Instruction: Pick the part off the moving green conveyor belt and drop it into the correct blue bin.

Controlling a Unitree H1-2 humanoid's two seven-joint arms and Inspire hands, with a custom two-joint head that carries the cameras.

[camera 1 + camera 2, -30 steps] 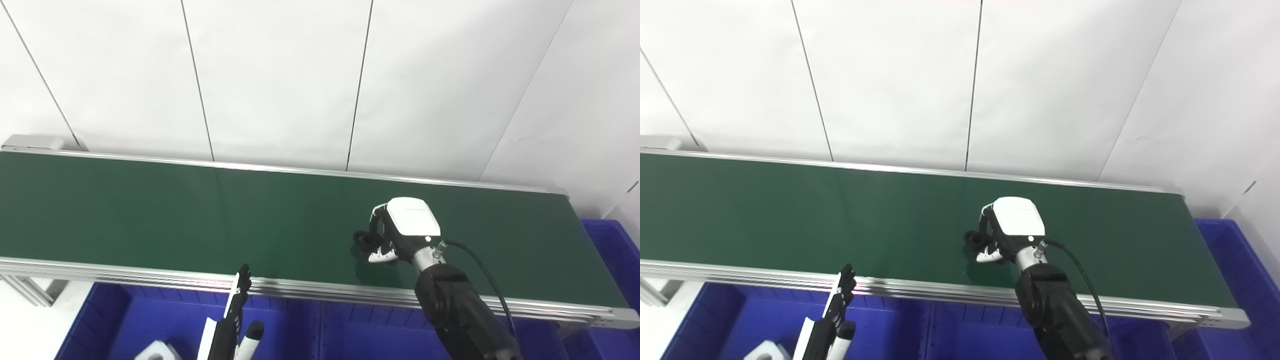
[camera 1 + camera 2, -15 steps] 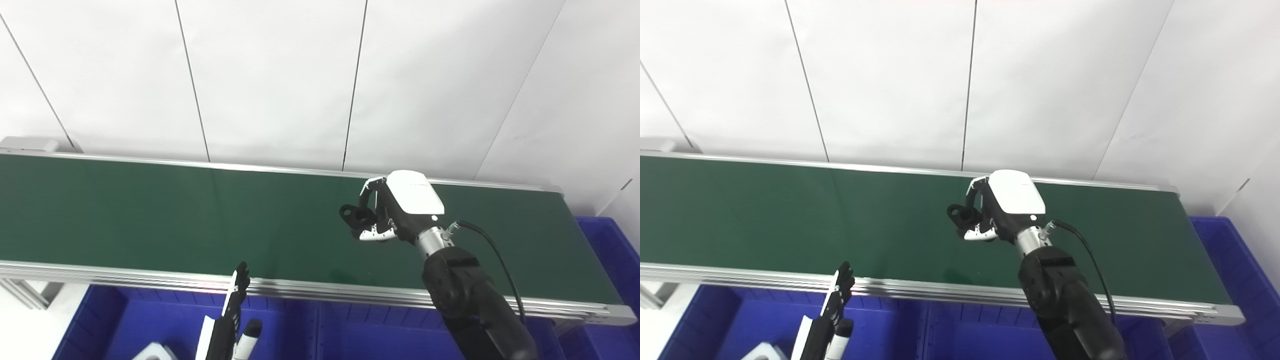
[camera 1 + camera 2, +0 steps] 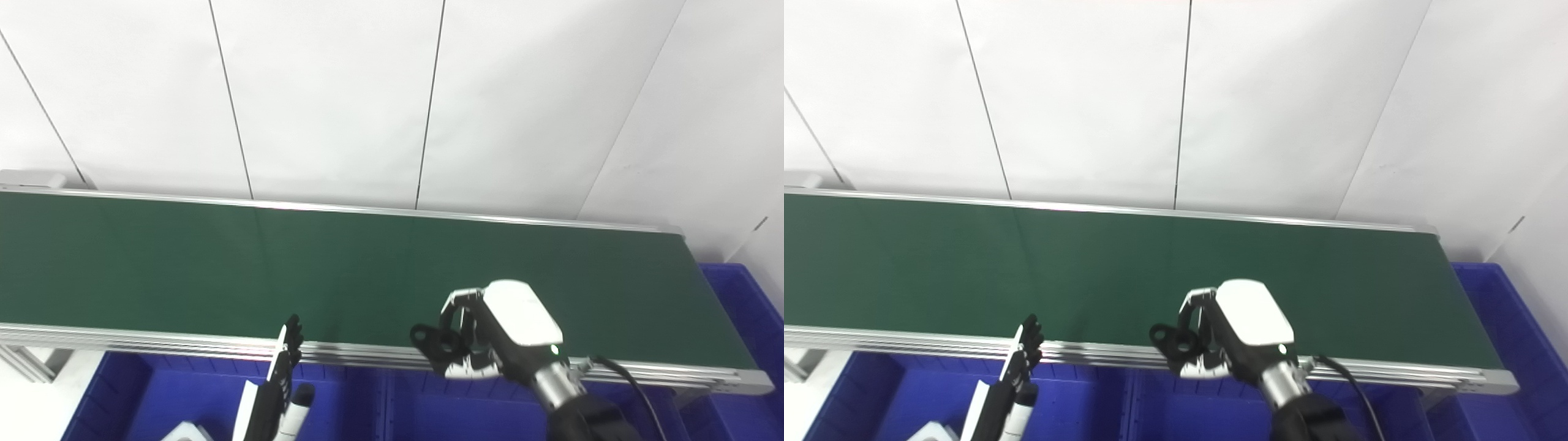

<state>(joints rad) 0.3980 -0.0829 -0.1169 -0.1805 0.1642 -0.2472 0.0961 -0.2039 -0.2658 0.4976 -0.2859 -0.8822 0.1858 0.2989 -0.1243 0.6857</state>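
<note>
My right hand (image 3: 502, 331) is shut on a small black part (image 3: 432, 343) with a round hole. It holds the part above the near rail of the green conveyor belt (image 3: 184, 269), over the front blue bins (image 3: 429, 416). The same hand (image 3: 1237, 334) and part (image 3: 1170, 343) show in the right eye view. My left hand (image 3: 275, 392) is low at the bottom edge, fingers straight and apart, holding nothing, over the left blue bin (image 3: 159, 398).
A white part (image 3: 184, 433) lies in the left blue bin at the bottom edge. Another blue bin (image 3: 747, 306) stands off the belt's right end. A white panelled wall (image 3: 392, 92) rises behind the belt.
My right hand has lifted the black part off the belt and pulled it back toward me, to above the belt's near rail. The camera has shifted slightly. My left hand has barely moved.
</note>
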